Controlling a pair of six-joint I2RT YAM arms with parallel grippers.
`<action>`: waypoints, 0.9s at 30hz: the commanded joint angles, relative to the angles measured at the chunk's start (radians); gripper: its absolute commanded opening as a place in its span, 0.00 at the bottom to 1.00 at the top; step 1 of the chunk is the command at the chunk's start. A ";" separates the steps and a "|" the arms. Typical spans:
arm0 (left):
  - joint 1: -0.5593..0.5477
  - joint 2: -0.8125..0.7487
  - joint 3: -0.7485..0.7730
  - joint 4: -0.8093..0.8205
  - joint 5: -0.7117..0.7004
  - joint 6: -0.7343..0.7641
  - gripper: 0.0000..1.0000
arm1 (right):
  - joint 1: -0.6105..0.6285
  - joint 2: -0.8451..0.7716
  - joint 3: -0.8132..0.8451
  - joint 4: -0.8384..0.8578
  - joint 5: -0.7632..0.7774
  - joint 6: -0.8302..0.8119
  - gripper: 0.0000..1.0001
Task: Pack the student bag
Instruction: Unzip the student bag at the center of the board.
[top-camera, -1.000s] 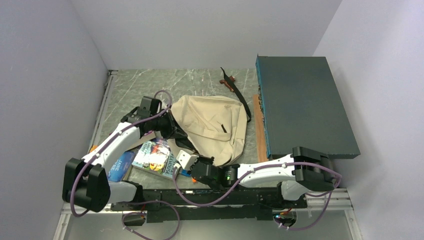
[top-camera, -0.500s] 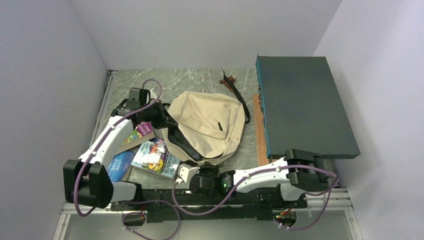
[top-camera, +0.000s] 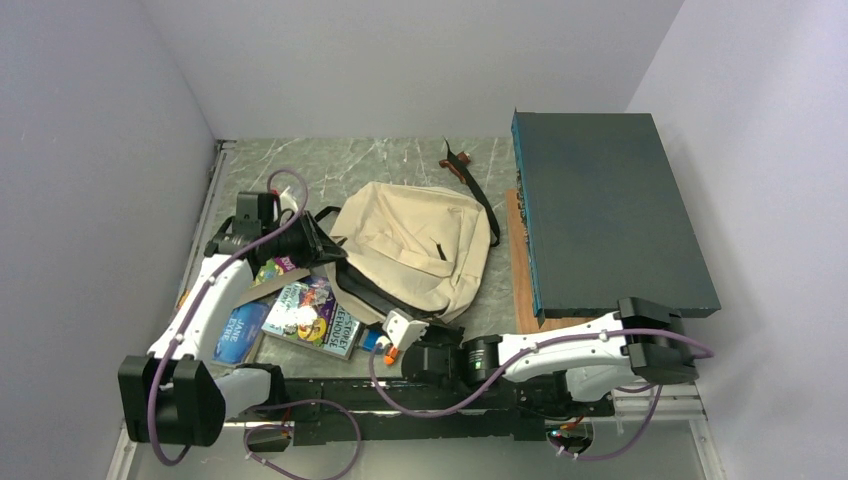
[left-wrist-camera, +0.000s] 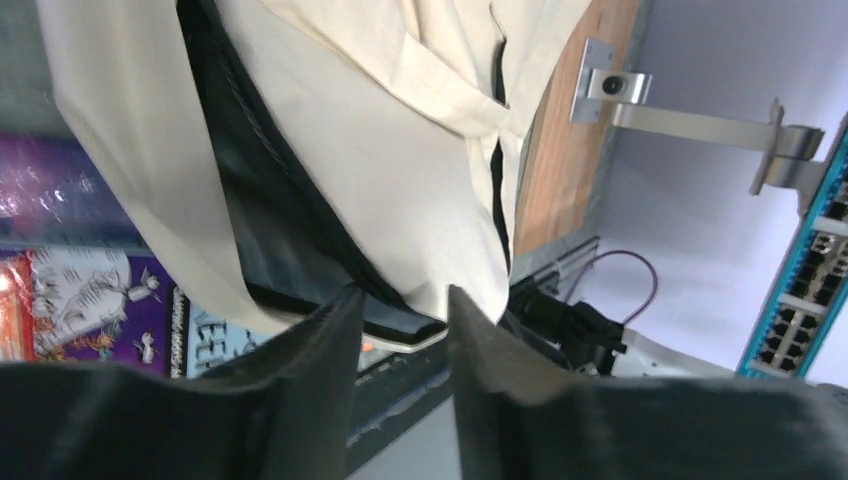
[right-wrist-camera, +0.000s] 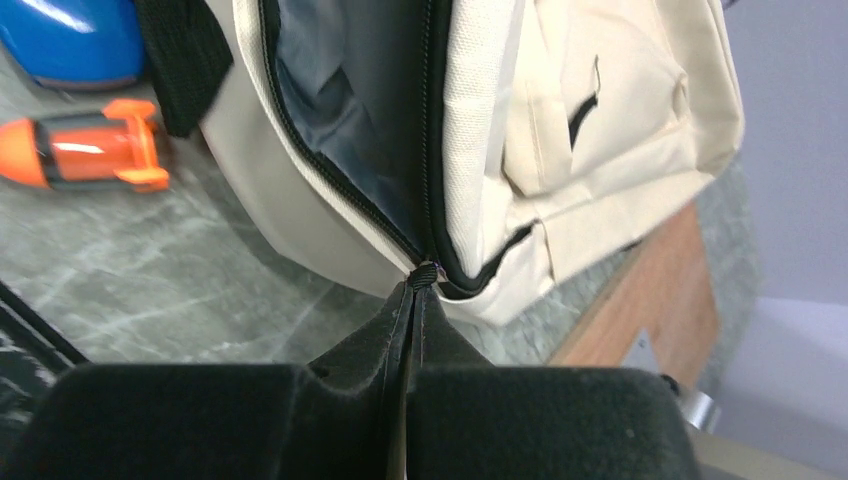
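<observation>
Bag (top-camera: 410, 235): soft cream canvas, slumped and rounded, lying mid-table between the books on its left and the box (top-camera: 610, 210) on its right, with its near edge just beyond the right gripper (right-wrist-camera: 412, 295). One front pocket (top-camera: 425, 262) with a short black slit. One black strap (top-camera: 485, 205) trails to the far side and lies across a brown item. The main compartment is unzipped along the near-left side; only smooth dark grey lining (right-wrist-camera: 350, 110) shows inside. The right gripper is clenched, its black padded tips pinching a small black tab (right-wrist-camera: 426, 272) where the zip's two rows of teeth meet. The left gripper (left-wrist-camera: 400, 325) sits at the bag's left edge, released, its two dark fingers apart and grasping nothing. Three books lie flat on the near left: a purple book (top-camera: 272, 270), a glossy picture book (top-camera: 312, 312) and a blue book (top-camera: 238, 332). One orange-and-black plastic item (right-wrist-camera: 85, 160) and one rounded blue item (right-wrist-camera: 65, 40) lie near the bag's mouth. The box is one large flat rectangular slab, matt dark teal, beside a wooden board (top-camera: 521, 270). The table (top-camera: 390, 160) is marbled grey-green.
</observation>
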 joint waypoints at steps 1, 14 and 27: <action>0.003 -0.129 -0.107 0.044 0.063 -0.050 0.57 | -0.040 -0.077 -0.017 0.199 -0.131 -0.077 0.00; -0.390 -0.297 -0.250 0.245 -0.060 -0.374 1.00 | -0.080 -0.085 -0.026 0.221 -0.214 -0.083 0.00; -0.563 -0.109 -0.224 0.301 -0.200 -0.495 0.76 | -0.080 -0.127 -0.044 0.208 -0.202 -0.093 0.00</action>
